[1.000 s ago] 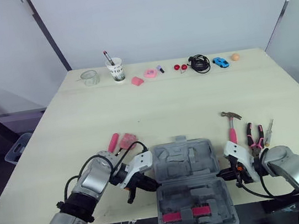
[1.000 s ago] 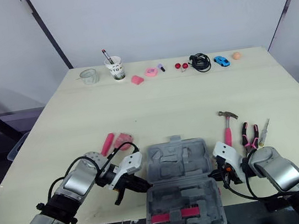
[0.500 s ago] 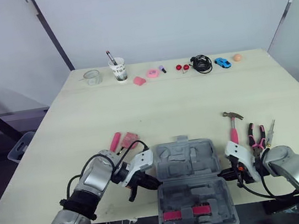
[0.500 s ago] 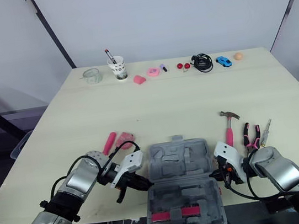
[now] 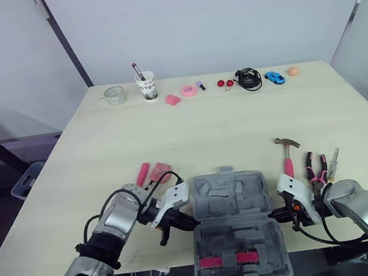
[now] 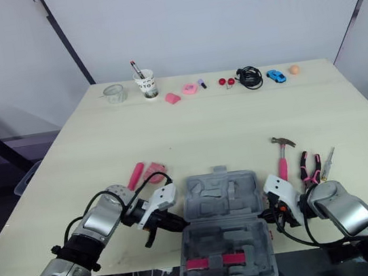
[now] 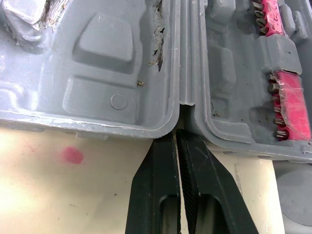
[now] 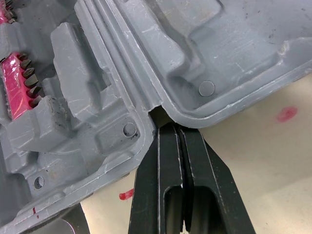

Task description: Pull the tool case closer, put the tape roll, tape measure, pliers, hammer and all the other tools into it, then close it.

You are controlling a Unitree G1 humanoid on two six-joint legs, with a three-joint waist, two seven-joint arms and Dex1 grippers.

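The tool case (image 5: 233,220) is lying open and flat at the middle of the tabletop's (image 5: 190,133) near edge, its near half hanging out past that edge. The left gripper (image 7: 176,134) is resting on the case's left side and the right gripper (image 8: 168,127) on its right. Each is holding its two black fingers pressed together with nothing between them, the tips poking into the notch where the two halves hinge. That paired hold is probably serving to drag the case evenly without twisting it. Judging by how close the case is sitting, the pulling looks about finished. The hammer (image 5: 286,154) and pliers (image 5: 315,169) are lying just beyond the right gripper, near the tabletop's right near corner. Two pink tools (image 5: 151,174) are lying just beyond the left gripper, so each arm is getting a short reach for loading. A red strip of bits (image 5: 223,261) is sitting in the case's near half. A paper cup (image 5: 147,87) along the far edge is showing dark lettering too small to read, and no brand is showing on the case.
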